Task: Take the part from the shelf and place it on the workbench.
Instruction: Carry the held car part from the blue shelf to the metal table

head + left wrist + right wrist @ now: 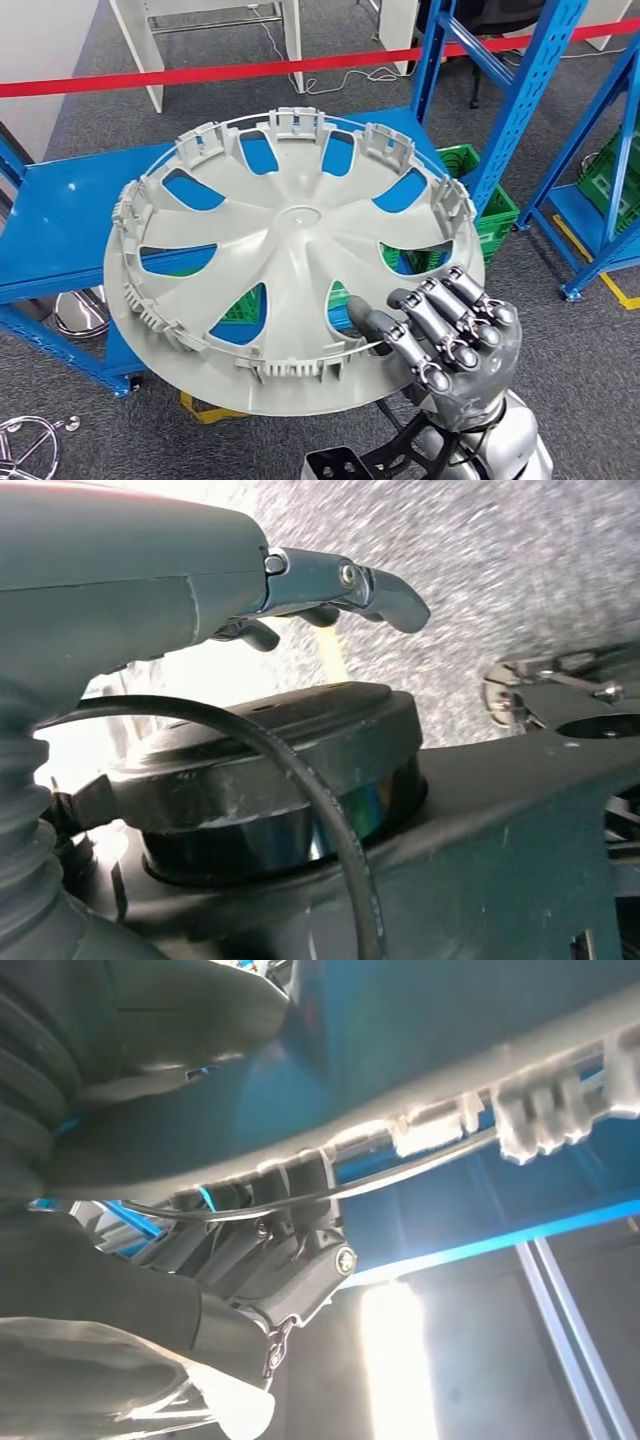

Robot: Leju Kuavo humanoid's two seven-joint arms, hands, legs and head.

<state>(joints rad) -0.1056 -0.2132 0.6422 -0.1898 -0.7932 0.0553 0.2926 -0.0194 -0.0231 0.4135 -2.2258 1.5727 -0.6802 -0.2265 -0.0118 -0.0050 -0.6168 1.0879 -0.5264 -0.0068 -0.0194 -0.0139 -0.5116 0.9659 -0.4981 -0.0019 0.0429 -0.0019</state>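
one grey wheel cover held tilted above the blue shelf, right hand gripping its near rim (fingers on top, thumb underneath), left hand holding nothing, fingers loosely extended over grey carpet

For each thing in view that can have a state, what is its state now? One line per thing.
Wheel cover: inner side up, tilted, lifted in front of the shelf, gripped at its near rim.
Right hand: holds the wheel cover's rim, fingers on top, thumb underneath.
Left hand: holds nothing, fingers extended over the floor.
Shelf: blue, its surface bare.
Green crate: on the floor beyond the cover.
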